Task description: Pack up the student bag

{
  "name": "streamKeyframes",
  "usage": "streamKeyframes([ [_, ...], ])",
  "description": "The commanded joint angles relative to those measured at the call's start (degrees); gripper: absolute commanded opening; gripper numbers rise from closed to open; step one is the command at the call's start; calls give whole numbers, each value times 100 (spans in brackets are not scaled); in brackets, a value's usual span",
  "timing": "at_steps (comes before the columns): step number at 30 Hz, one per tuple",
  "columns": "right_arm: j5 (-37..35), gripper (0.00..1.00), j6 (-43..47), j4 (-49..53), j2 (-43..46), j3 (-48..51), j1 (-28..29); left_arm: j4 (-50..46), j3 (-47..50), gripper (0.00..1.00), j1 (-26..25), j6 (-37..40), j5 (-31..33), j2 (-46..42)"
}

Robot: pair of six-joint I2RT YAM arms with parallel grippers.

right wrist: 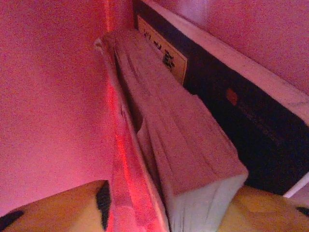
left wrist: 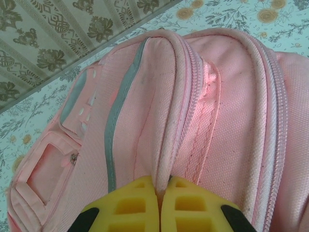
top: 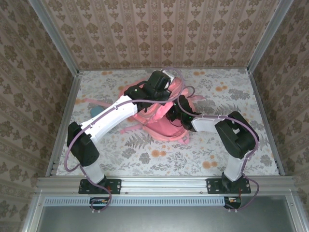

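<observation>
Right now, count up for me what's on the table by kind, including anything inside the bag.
Pink student bag: 1
Books inside it: 2 (pale-paged book, dark book)
Part-hidden teal item beside the bag: 1
Total: 4

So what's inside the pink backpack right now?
A thick book, page edges showing, between the right gripper's open fingers, beside a dark cover. Anything deeper is hidden by pink lining.

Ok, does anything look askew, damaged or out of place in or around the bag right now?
Nothing spilled or torn. One oddity inside the student bag: the thick book between the right gripper's fingers has a stepped page block, as if pages shifted, beside the dark blue book. The left gripper pinches the zip rim normally.
</observation>
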State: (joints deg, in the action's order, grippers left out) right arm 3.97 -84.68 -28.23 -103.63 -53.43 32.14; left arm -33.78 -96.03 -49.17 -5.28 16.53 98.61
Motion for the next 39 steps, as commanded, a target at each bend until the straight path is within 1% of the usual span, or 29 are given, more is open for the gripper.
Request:
streamKeyframes([
  [1,78,64,-139,-16,285,79,20,822,-115,0,78,-243,-59,-202],
  [4,47,63,-237,227,684,404,12,886,-65,0,152,-313,-171,-193],
  [9,51,56,-461,506,1557,1184,-88,901,-15,0,221,-349,-314,-175],
  [13,86,51,-434,864,2323,1542,-120,927,41,0,258,-407,-472,-100],
  [16,146,46,-196,1778,2999,1600,-137,969,35,0,275,-497,-561,-14],
  [17,185,43,-164,2091,3209,1656,-153,1023,15,0,297,-566,-640,31],
  [18,260,39,-142,2421,3400,1683,-185,1090,-27,0,326,-619,-805,98],
  [20,292,37,-9,2986,3731,1695,-225,1149,-182,0,349,-717,-1061,274],
  [22,199,36,120,3493,4091,1725,-248,1138,-393,0,347,-814,-1197,499],
  [25,-131,37,336,4147,4767,1871,-330,1200,-621,0,351,-1082,-1464,815],
  [26,-270,38,445,4373,5031,1926,-368,1255,-681,0,347,-1179,-1566,917],
  [27,-403,40,578,4622,5276,1949,-411,1299,-756,0,365,-1299,-1704,1021],
  [29,-728,42,869,5194,5672,1925,-468,1384,-938,1,398,-1584,-2049,1215],
  [31,-949,47,1360,5559,5922,1863,-476,1422,-1156,5,434,-1871,-2413,1447],
  [32,-1035,49,1652,5789,5972,1774,-482,1395,-1282,12,452,-2021,-2612,1549],
  [35,-970,59,2425,6303,5842,1491,-480,1287,-1375,41,582,-2425,-2875,1696],
  [37,-766,66,2806,6413,5671,1385,-480,1320,-1114,53,728,-2766,-2982,1602],
  [39,-582,75,3058,6448,5494,1329,-472,1531,-591,61,926,-3103,-3040,1338],
])
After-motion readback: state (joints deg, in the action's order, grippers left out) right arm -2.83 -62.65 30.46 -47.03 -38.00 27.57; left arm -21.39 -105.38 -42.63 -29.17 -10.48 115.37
